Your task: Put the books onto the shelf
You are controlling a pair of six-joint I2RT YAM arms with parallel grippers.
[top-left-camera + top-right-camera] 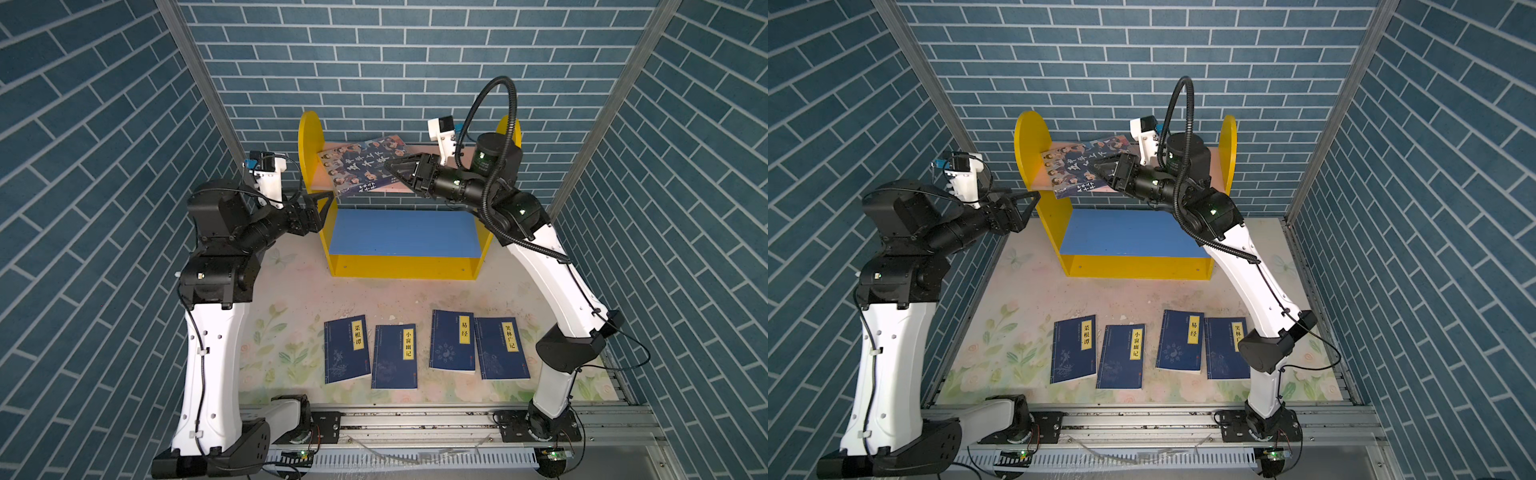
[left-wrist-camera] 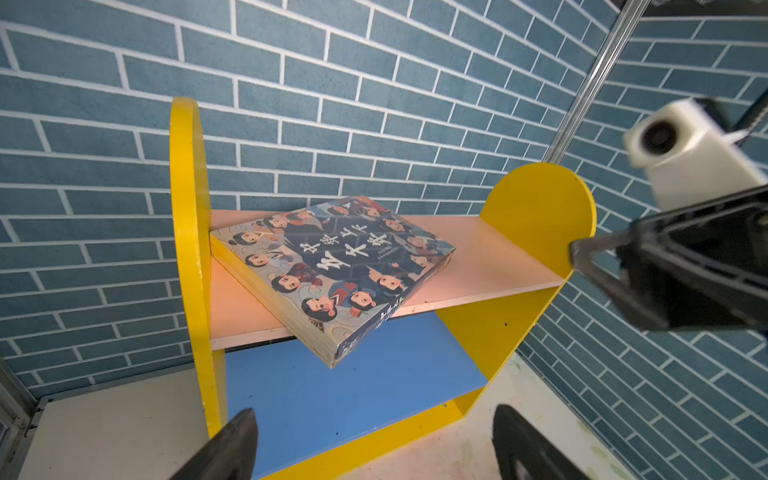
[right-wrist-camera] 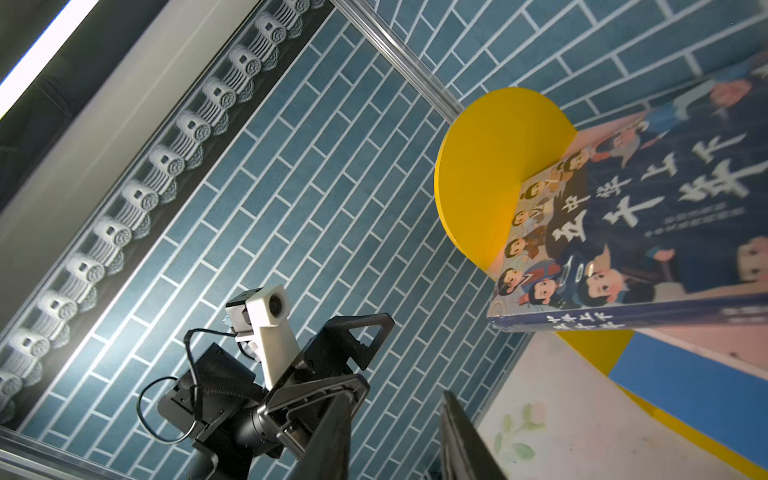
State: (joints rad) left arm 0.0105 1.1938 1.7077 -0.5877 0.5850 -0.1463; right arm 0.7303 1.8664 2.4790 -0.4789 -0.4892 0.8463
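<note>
The large book (image 1: pixel 361 164) (image 1: pixel 1084 166) with cartoon faces lies flat and skewed on the pink upper board (image 2: pixel 490 253) of the shelf (image 1: pixel 309 137). One corner overhangs the front edge (image 2: pixel 336 353). My right gripper (image 1: pixel 390 166) (image 3: pixel 397 399) hovers at the book's right front edge, jaws apart with only wall showing between them. My left gripper (image 1: pixel 326 212) (image 2: pixel 376 415) is open and empty beside the shelf's left yellow panel. Several thin navy books (image 1: pixel 347 351) (image 1: pixel 453 340) lie flat in a row on the table's front half.
The blue lower board (image 1: pixel 403 230) holds nothing. Brick-patterned walls (image 1: pixel 104 166) close in the back and both sides. A metal rail (image 1: pixel 415 419) with the arm bases runs along the front edge. The floral mat (image 1: pixel 291 291) lies bare between shelf and navy books.
</note>
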